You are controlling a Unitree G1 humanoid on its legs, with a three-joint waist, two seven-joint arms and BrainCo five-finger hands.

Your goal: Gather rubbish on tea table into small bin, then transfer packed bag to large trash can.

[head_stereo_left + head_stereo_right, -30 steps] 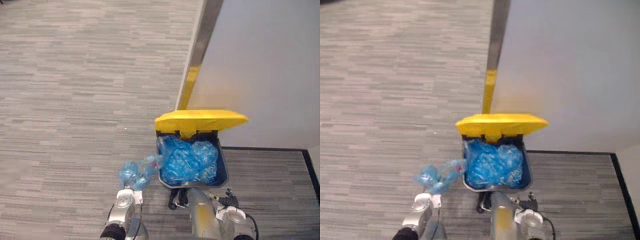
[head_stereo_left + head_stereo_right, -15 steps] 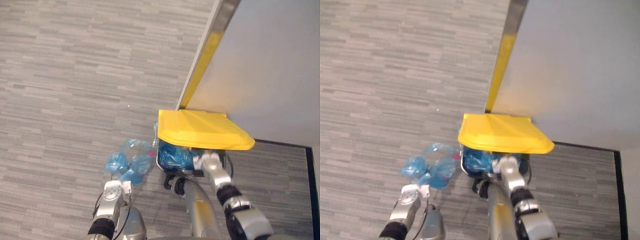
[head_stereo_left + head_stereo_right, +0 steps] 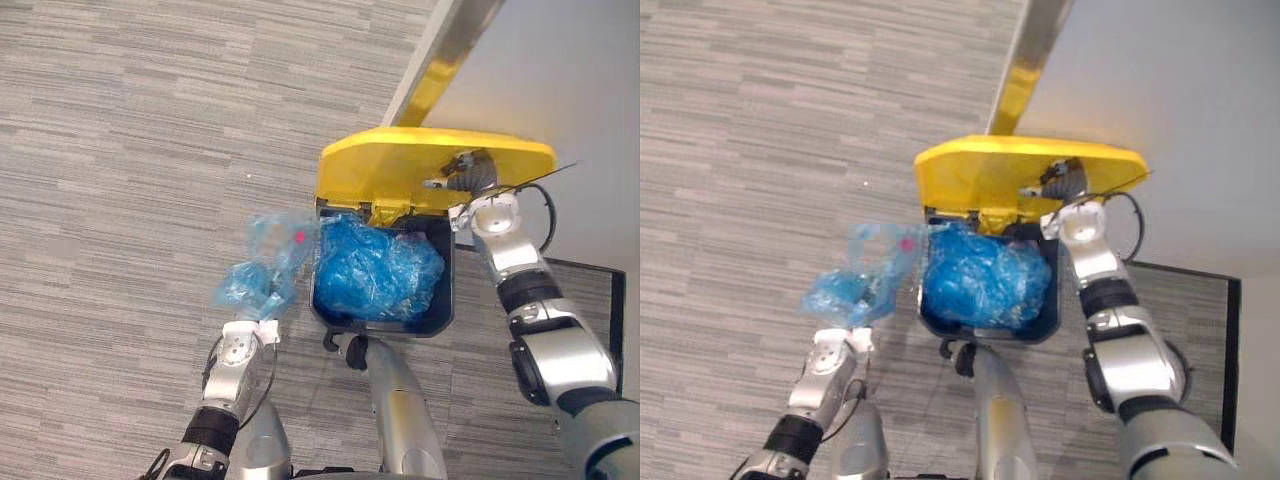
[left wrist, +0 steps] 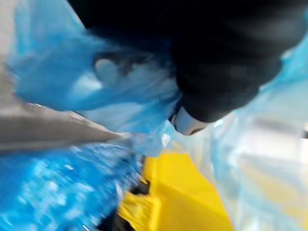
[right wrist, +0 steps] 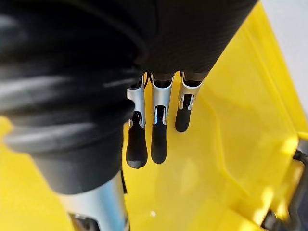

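Note:
The large trash can (image 3: pixel 446 305) is dark, with a blue liner (image 3: pixel 378 272) bulging inside. Its yellow lid (image 3: pixel 400 165) stands raised at the far side. My right hand (image 3: pixel 468 172) is open, and its straight fingers (image 5: pixel 158 137) press flat against the lid (image 5: pixel 236 120). A packed translucent blue bag (image 3: pixel 264 268) hangs just left of the can's rim, touching it, with a small red item showing inside. My left hand (image 3: pixel 240 345) is below the bag, shut on its gathered plastic (image 4: pixel 62 72), with the yellow lid (image 4: pixel 178 192) beyond it.
A pale wall (image 3: pixel 580 70) rises right behind the can, with a yellow-tinted metal strip (image 3: pixel 445 75) at its corner. Grey striped carpet (image 3: pixel 120 150) stretches to the left. A dark border line (image 3: pixel 585 265) marks the floor to the right of the can.
My right hand has pushed the lid from lowered over the can to upright, uncovering the liner. My left hand has moved the bag closer to the can's left rim. The camera has shifted.

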